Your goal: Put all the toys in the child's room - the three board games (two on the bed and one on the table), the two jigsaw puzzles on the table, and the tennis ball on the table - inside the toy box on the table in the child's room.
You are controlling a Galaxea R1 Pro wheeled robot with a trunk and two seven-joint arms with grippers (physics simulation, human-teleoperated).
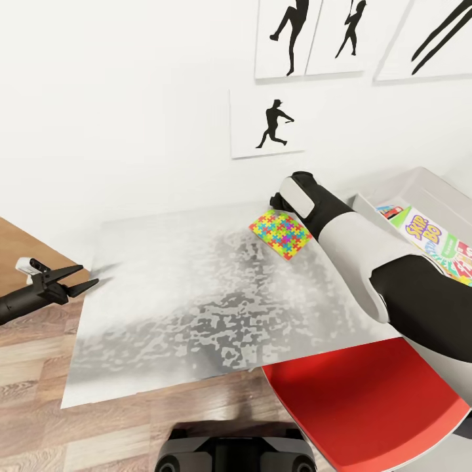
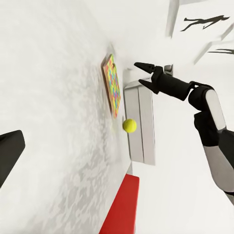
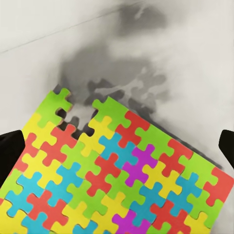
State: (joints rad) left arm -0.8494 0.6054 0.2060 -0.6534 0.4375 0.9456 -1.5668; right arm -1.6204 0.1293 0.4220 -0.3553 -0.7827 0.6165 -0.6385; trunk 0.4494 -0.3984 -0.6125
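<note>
A jigsaw puzzle [image 1: 280,234] is seen lying flat on the table [image 1: 183,288], near its far edge by the wall, with the toy box [image 1: 429,187] just beside it on the robot's right. Inside that box a Skip-Bo board game [image 1: 432,246] is already visible. The right gripper [image 2: 145,74] is held directly over the puzzle and is pointed down at it; in the right wrist view the mosaic rectangle [image 3: 112,175] is framed between the two dark fingertips [image 3: 9,151], which are spread wide with nothing between them. The puzzle is set cornerwise to the table's edge, so its sides run obliquely to the line between the fingers; the piece is oblong, clearly longer one way than the other. The tennis ball [image 2: 129,125] is seen in the left wrist view next to the puzzle and close to the toy box wall. The left gripper [image 1: 73,278] is held well apart at the table's left edge, parted and empty. The right arm is judged much the nearer, and a straight descent onto one edge of the puzzle is what the coming grasp appears to call for.
</note>
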